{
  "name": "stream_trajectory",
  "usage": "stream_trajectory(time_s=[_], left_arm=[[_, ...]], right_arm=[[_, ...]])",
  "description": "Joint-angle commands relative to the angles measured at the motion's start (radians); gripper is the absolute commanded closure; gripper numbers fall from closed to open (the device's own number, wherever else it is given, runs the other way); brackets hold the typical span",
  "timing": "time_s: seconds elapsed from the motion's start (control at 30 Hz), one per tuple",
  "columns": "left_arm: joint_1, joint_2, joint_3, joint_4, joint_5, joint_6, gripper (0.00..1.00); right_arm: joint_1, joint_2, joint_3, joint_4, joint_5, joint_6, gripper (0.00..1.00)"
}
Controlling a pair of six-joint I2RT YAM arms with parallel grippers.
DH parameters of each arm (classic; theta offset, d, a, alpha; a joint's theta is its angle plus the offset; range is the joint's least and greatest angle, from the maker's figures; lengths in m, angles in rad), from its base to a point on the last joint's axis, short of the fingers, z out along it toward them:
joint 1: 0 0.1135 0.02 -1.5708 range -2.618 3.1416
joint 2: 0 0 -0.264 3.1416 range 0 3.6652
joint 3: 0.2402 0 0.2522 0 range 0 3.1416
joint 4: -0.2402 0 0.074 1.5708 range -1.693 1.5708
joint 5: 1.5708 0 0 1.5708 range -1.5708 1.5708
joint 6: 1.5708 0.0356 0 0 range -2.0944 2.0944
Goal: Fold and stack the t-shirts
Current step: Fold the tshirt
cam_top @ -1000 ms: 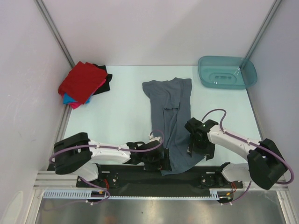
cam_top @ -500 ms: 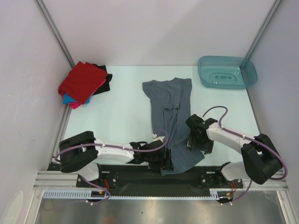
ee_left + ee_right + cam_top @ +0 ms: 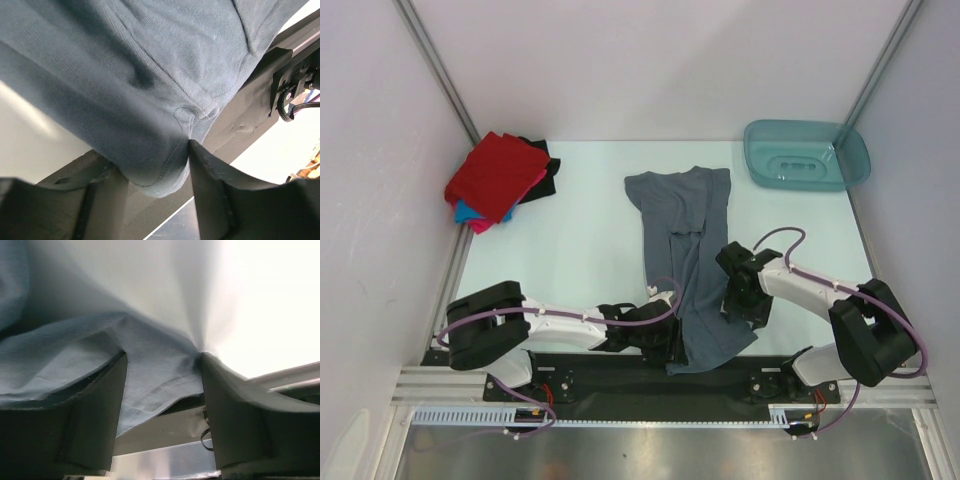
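The slate grey-blue t-shirt (image 3: 685, 215) lies lengthwise down the middle of the table, folded narrow, with its lower end over the black base plate. My left gripper (image 3: 672, 340) is at the shirt's lower left corner. In the left wrist view a rounded fold of the shirt (image 3: 150, 75) fills the gap of the left gripper (image 3: 150, 165), which is closing on it. My right gripper (image 3: 740, 305) sits on the shirt's lower right edge. In the right wrist view the right gripper (image 3: 162, 370) has its fingers apart with the cloth (image 3: 65, 355) spread between them.
A folded stack with a red shirt (image 3: 498, 172) on top of bright blue, pink and black ones lies at the far left. A teal plastic tub (image 3: 807, 155) stands at the far right. White walls close in both sides.
My right gripper has moved a little toward the far side of the table along the shirt's right edge. The left gripper has shifted slightly. The shirt has barely moved.
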Motion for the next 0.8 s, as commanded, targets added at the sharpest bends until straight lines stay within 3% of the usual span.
stream_trajectory(time_s=[0.0,0.07,0.17,0.2,0.23,0.33,0.5,0.77], left_arm=[[-0.008,-0.03,0.029,0.015,-0.017,0.034,0.48],[-0.009,-0.034,0.03,0.017,-0.017,0.035,0.59],[-0.008,-0.042,0.032,0.009,-0.013,0.043,0.78],[-0.009,-0.044,0.035,-0.029,-0.016,0.047,0.93],[-0.009,-0.054,0.041,-0.042,-0.014,0.049,0.98],[-0.006,-0.09,0.076,-0.11,-0.023,0.092,1.0],[-0.005,-0.171,0.177,-0.371,-0.082,0.202,1.0],[0.017,-0.226,0.328,-0.715,-0.097,0.34,0.98]], right_arm=[[0.018,0.035,-0.073,0.003,0.03,0.023,0.45],[0.018,0.029,-0.083,0.006,-0.002,0.022,0.54],[0.042,0.02,-0.089,0.006,-0.039,0.028,0.8],[0.056,0.006,-0.092,0.003,-0.057,0.034,0.88],[0.068,-0.001,-0.092,-0.006,-0.068,0.035,0.91],[0.128,-0.044,-0.06,-0.062,-0.093,0.049,1.0],[0.235,-0.123,0.058,-0.202,-0.078,0.068,1.0],[0.249,-0.167,0.18,-0.346,-0.145,-0.001,1.0]])
